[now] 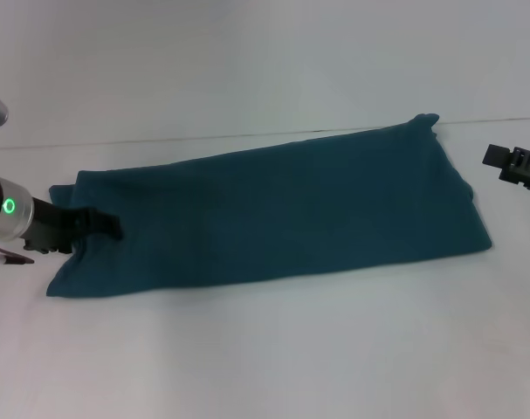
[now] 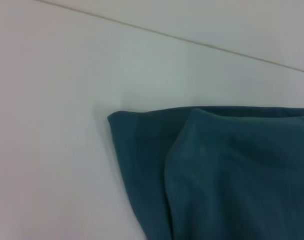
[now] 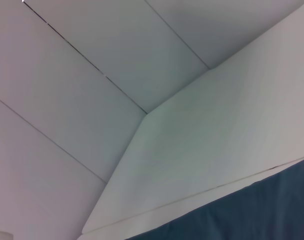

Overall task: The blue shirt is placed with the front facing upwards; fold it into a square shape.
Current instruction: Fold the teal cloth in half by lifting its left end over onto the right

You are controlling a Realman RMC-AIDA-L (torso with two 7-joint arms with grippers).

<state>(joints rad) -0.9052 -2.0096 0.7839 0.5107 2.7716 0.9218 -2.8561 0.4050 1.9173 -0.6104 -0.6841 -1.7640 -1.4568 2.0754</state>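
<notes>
The blue shirt (image 1: 273, 214) lies on the white table as a long folded band, running from the left up toward the far right, with no print showing. My left gripper (image 1: 97, 225) sits over the band's left end, low against the cloth. The left wrist view shows that end of the shirt (image 2: 227, 175), with one layer folded over another near a corner. My right gripper (image 1: 514, 166) hangs off the cloth, just past the shirt's far right end. In the right wrist view only a strip of the shirt (image 3: 252, 215) appears along one edge.
The white table (image 1: 265, 349) extends in front of the shirt and behind it up to a thin seam line (image 1: 203, 135). The right wrist view takes in pale wall panels (image 3: 91, 75) beyond the table's edge.
</notes>
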